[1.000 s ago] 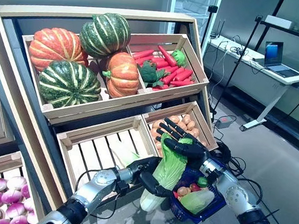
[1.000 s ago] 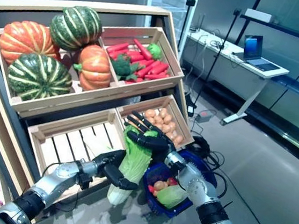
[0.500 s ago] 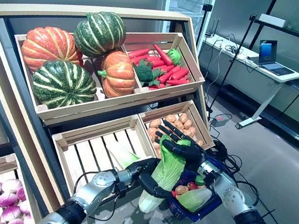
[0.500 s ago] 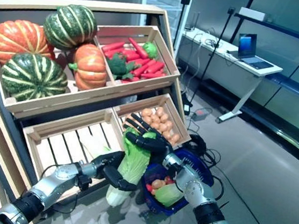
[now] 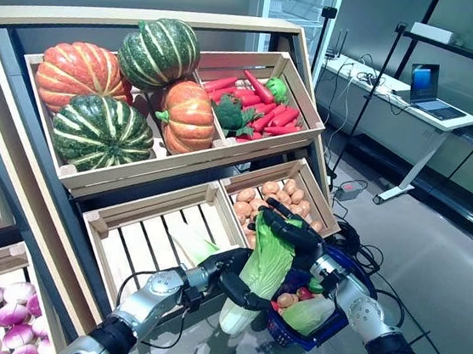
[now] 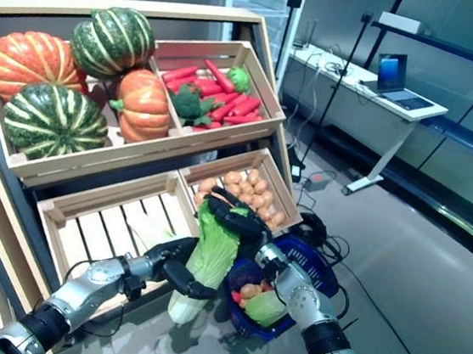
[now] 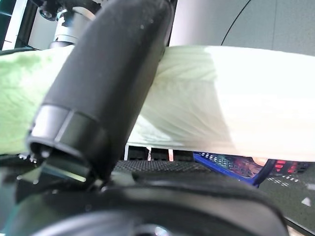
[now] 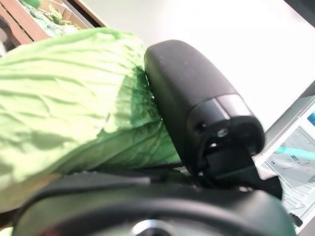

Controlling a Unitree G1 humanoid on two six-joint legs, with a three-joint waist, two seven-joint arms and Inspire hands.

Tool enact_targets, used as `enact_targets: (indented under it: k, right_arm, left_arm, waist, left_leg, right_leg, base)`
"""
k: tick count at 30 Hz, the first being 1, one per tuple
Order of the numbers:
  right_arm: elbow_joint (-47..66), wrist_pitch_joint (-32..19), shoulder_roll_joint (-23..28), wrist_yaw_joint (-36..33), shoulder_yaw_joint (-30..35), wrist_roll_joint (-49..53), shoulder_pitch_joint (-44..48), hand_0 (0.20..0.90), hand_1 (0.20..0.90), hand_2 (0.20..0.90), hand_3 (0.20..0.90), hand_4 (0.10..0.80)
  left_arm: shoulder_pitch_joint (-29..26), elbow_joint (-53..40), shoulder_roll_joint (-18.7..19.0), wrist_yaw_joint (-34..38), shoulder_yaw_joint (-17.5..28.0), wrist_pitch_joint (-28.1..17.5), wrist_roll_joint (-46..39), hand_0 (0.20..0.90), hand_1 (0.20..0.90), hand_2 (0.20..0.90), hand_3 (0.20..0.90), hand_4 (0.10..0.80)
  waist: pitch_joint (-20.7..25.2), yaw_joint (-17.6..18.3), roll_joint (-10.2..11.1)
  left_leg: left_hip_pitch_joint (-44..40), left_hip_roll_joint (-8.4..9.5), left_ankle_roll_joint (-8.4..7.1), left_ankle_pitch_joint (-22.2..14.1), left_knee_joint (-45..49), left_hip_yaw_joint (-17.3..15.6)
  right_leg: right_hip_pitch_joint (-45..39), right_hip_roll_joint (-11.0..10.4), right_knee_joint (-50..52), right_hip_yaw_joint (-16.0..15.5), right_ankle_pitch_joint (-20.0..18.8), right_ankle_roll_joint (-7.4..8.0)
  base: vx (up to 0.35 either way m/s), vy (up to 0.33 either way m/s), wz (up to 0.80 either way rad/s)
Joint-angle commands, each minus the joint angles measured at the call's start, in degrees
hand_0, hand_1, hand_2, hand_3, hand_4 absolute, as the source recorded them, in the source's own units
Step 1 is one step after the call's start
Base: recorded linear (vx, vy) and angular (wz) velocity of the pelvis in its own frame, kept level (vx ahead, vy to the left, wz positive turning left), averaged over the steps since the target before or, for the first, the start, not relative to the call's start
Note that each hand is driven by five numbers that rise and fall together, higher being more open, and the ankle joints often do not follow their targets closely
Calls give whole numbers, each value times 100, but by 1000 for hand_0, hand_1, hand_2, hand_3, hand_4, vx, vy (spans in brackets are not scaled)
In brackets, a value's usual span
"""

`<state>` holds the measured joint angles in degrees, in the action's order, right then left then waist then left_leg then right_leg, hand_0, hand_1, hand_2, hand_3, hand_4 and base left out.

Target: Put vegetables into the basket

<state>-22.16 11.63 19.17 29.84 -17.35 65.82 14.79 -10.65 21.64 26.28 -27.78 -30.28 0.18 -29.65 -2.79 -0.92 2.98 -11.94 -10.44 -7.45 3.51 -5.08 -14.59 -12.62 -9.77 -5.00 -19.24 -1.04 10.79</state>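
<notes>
Clearly the cabbage [image 5: 262, 270] is the thing in play: a long napa head held upright just left of the basket [image 5: 328, 324], leafy green top up, pale stem end down. Both hands are on it. The left hand [image 5: 237, 286] curls round the white lower stalk, and the right hand [image 5: 288, 232] is closing over the leafy crown, its thumb pressed into the leaves in the right wrist view. The stalk looks firm and fairly weighty, so it is probably the safer hold; the ruffled top seems soft and would likely crush or tear under a hard squeeze. Because it is long, it will likely need tilting to lie in the basket.

Already the blue basket, on the floor below the right forearm, holds another pale green cabbage piece [image 5: 309, 314] with small round red and tan vegetables beside it, so room looks tight. Left of the basket, the slatted crate [image 5: 140, 234] holds one remaining cabbage [image 5: 194, 245]. Above the basket, a crate of potatoes [image 5: 281, 195]. Higher on the stand sit the pumpkins [image 5: 110, 86] and a crate of carrots [image 5: 270, 108] with broccoli.
</notes>
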Motion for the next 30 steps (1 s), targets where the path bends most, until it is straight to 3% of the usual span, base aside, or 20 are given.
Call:
enact_targets:
  k: [1, 2, 4, 6, 7, 8, 10, 19, 30]
  right_arm:
    - [259, -295, -453, 344, 18, 611, 490, 300, 300, 300, 300, 400]
    - [260, -301, -456, 336, 24, 616, 491, 300, 300, 300, 300, 400]
    - [261, -313, -458, 330, 33, 627, 494, 300, 300, 300, 300, 400]
    - [257, -348, -476, 293, 44, 615, 506, 300, 300, 300, 300, 400]
    - [254, -355, -475, 291, 48, 612, 505, 300, 300, 300, 300, 400]
    - [252, -368, -478, 279, 52, 603, 501, 300, 300, 300, 300, 400]
    - [259, -379, -484, 244, 68, 587, 513, 300, 300, 300, 300, 400]
    - [329, -513, -419, 96, 206, 444, 529, 300, 300, 300, 300, 400]
    - [363, -543, 98, -145, 725, 325, 650, 300, 300, 300, 300, 400]
  left_arm:
    - [-851, -702, -651, -87, 316, -787, -516, 300, 300, 300, 300, 400]
    - [-849, -701, -654, -86, 323, -783, -517, 404, 404, 404, 404, 469]
    - [-847, -691, -661, -89, 332, -782, -519, 432, 432, 432, 432, 488]
    - [-843, -682, -667, -86, 346, -767, -541, 512, 512, 512, 512, 541]
    - [-841, -691, -665, -84, 350, -757, -542, 512, 512, 512, 512, 541]
    - [-834, -680, -668, -79, 358, -749, -543, 571, 571, 571, 571, 580]
    - [-820, -671, -668, -38, 367, -737, -551, 900, 900, 900, 900, 800]
    - [-664, -546, -739, -22, 464, -338, -722, 900, 900, 900, 900, 800]
    - [-395, -166, -682, 46, 737, -393, -744, 900, 900, 900, 900, 800]
  waist:
    - [11, 0, -115]
    - [11, -1, -115]
    - [10, -2, -112]
    - [10, -2, -114]
    - [9, -3, -114]
    - [12, -1, -114]
    - [11, -1, -116]
    - [7, 33, -121]
    - [-31, 103, -95]
  left_leg:
    - [-66, 19, 122, -394, 8, 172]
    - [-66, 19, 122, -393, 8, 174]
    - [-67, 19, 120, -394, 8, 174]
    - [-70, 18, 118, -395, 8, 175]
    - [-70, 18, 118, -394, 8, 177]
    - [-70, 15, 118, -393, 8, 173]
    - [-67, 15, 116, -394, 8, 173]
    - [-83, 3, 115, -400, 8, 115]
    - [-122, -26, 115, -404, 8, 11]
  right_leg:
    - [-69, -72, 45, -58, -30, -222]
    - [-72, -72, 42, -58, -30, -223]
    - [-77, -72, 36, -61, -30, -223]
    - [-77, -70, 36, -59, -33, -226]
    - [-77, -70, 36, -58, -33, -226]
    - [-78, -70, 33, -57, -31, -227]
    - [-74, -71, 30, -57, -33, -226]
    - [-60, -56, 6, -27, -53, -222]
    - [-15, -20, 50, 60, -37, -241]
  base:
    - [0, 0, 0]
    - [0, 0, 0]
    - [0, 0, 0]
    - [0, 0, 0]
    - [0, 0, 0]
    - [0, 0, 0]
    - [0, 0, 0]
    - [0, 0, 0]
    - [7, -3, -4]
